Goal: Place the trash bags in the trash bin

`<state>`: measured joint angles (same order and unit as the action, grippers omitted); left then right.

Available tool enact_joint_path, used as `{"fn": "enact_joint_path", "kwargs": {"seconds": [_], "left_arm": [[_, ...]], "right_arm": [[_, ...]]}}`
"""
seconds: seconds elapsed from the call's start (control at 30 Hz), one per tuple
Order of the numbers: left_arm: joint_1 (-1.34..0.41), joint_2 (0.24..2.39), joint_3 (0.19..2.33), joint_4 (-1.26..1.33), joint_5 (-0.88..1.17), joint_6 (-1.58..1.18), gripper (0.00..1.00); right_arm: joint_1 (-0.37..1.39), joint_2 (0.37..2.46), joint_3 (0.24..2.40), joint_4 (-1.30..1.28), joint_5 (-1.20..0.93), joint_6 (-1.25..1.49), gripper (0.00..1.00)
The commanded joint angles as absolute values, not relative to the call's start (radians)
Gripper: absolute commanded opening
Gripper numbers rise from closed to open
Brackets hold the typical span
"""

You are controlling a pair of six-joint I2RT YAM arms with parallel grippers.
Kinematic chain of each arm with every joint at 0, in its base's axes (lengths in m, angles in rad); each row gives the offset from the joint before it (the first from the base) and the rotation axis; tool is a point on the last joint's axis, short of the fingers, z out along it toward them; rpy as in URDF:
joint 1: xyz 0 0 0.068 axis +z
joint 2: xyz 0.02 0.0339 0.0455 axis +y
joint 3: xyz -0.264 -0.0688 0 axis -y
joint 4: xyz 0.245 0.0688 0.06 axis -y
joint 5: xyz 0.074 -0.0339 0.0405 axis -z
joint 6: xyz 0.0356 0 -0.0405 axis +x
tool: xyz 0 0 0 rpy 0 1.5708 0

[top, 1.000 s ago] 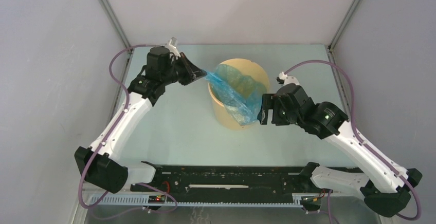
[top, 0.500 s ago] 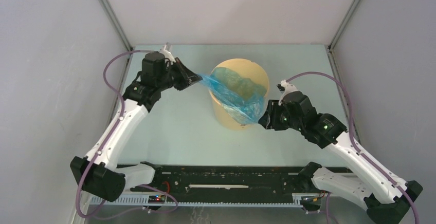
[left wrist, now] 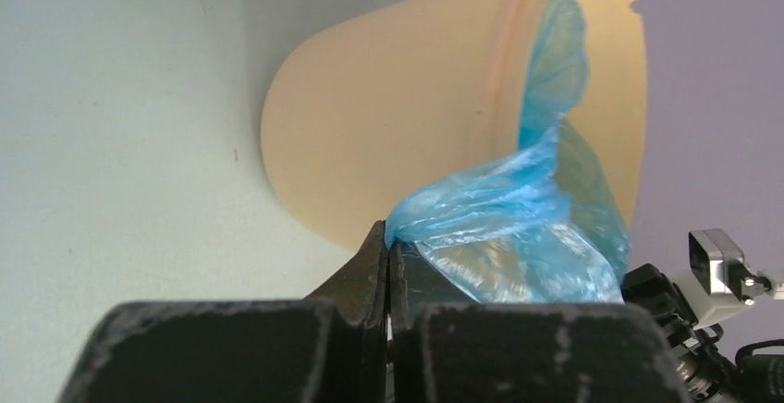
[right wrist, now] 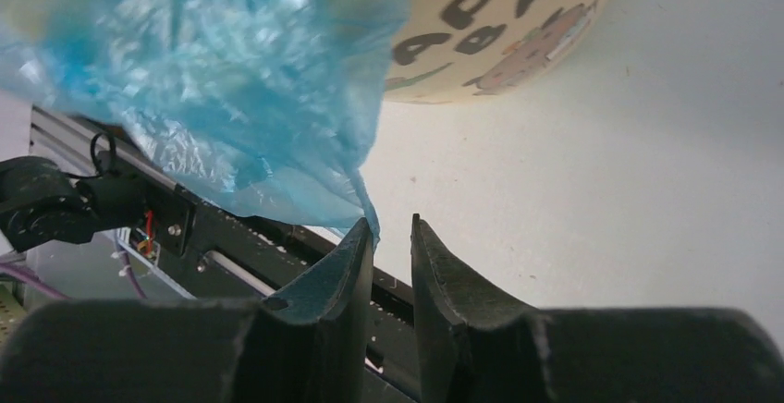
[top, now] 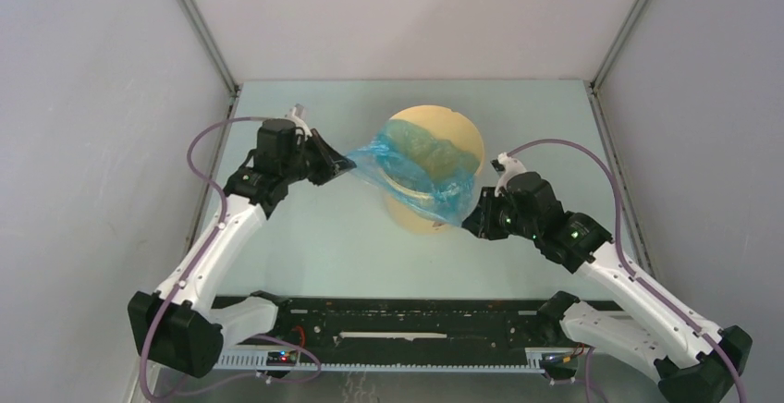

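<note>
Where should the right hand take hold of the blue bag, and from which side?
Grip the trash bag at its hanging lower corner, where the film gathers into a narrow tail clear of the trash bin. Come in from the bin's near-right side: the right hand sits right at that tail, jaws slightly apart; the left hand pinches the opposite edge.

Left claw clamped (right claw narrowly ajar)
</note>
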<state>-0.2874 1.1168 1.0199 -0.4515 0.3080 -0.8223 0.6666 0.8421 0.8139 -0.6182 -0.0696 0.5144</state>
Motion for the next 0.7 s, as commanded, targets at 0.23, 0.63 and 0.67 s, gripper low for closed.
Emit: {"fn": "enact_joint_path", "kwargs": {"seconds": [0.23, 0.63, 0.67], "left_arm": [[-0.279, 1.223, 1.028, -0.361, 0.350, -0.834, 0.00], [-0.281, 1.316, 0.991, -0.278, 0.416, -0.874, 0.00], [-0.280, 1.321, 0.994, -0.278, 0.415, -0.866, 0.00]], "right_arm": [[0.577, 0.788, 0.868, -0.675, -0.100, 0.480, 0.67], [0.509, 0.871, 1.026, -0.546, -0.212, 0.547, 0.86], [0.491, 0.888, 1.030, -0.530, -0.220, 0.559, 0.84]]}}
